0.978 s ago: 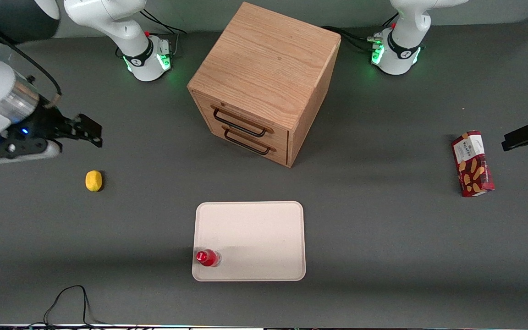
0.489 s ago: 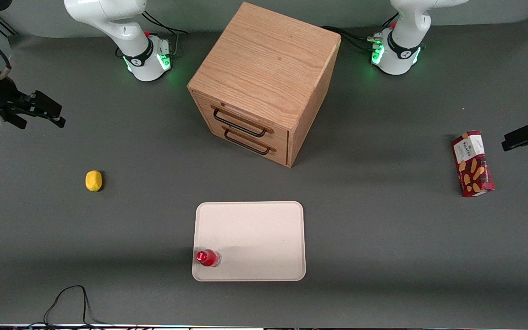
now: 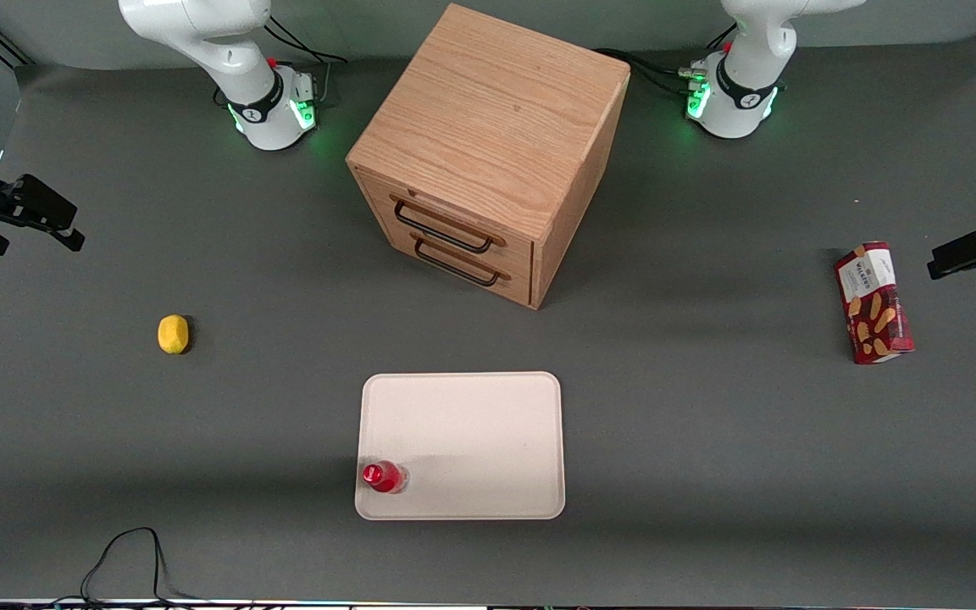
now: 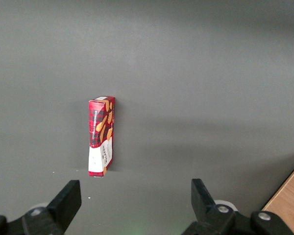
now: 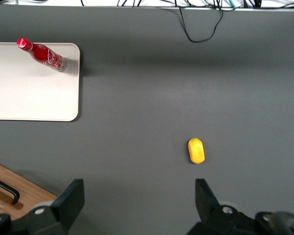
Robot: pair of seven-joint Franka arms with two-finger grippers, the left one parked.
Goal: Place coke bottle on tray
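Gripper (image 5: 137,198) spread wide, holding nothing, hanging above the working arm's end of the desk. Drawn back farther toward that edge than half a second ago. Coke bottle (image 3: 384,476) unmoved: upright, glossy red, red-capped, on the tray (image 3: 471,424) at its camera-side corner nearest the lemon (image 3: 173,334).
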